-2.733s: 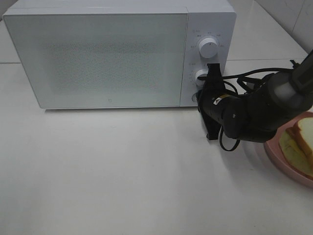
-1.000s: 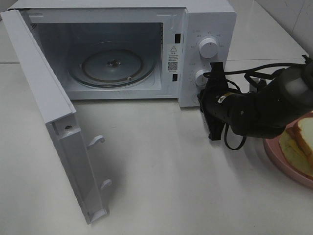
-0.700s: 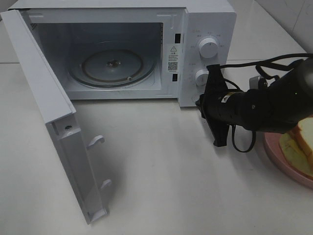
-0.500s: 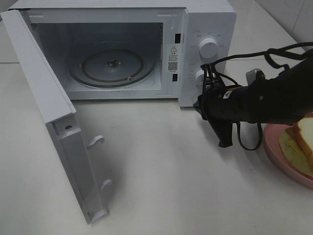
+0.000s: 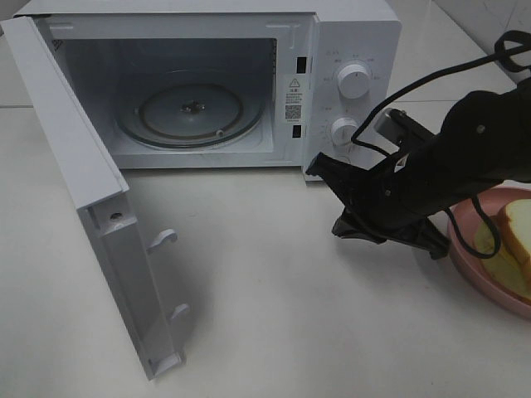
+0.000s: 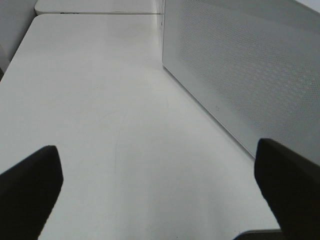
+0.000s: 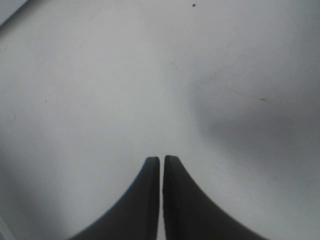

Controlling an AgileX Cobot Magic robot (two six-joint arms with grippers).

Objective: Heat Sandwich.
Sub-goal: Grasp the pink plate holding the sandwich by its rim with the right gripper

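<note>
Since the earlier frames the door (image 5: 83, 191) has swung wide open. The right arm (image 5: 465, 157) has left the knobs (image 5: 355, 80) and turned low, just in front of the microwave's (image 5: 353, 50) right corner.

The right gripper (image 7: 161, 159) has its fingers together with only a hairline between them, and it holds nothing. That probably suits pressing a door release, and it must spread before it can lift anything. The left gripper (image 6: 155, 145) waits left of the microwave, facing the door's outer side. Its fingers are wide apart and empty, and it seems kept clear of the door's swing.

With the door open, the bare turntable (image 5: 191, 108) inside the microwave is ready to be loaded. The sandwich (image 5: 514, 240) is not yet in. It lies on its plate (image 5: 465, 249) to the right of the microwave and forward of it, partly cut by the picture edge, with the right arm just beside it.

The counter (image 5: 274, 315) under the microwave is white, smooth and mostly bare, with faint scuffs. A pale tiled wall (image 5: 489, 21) rises behind the microwave to its right.
</note>
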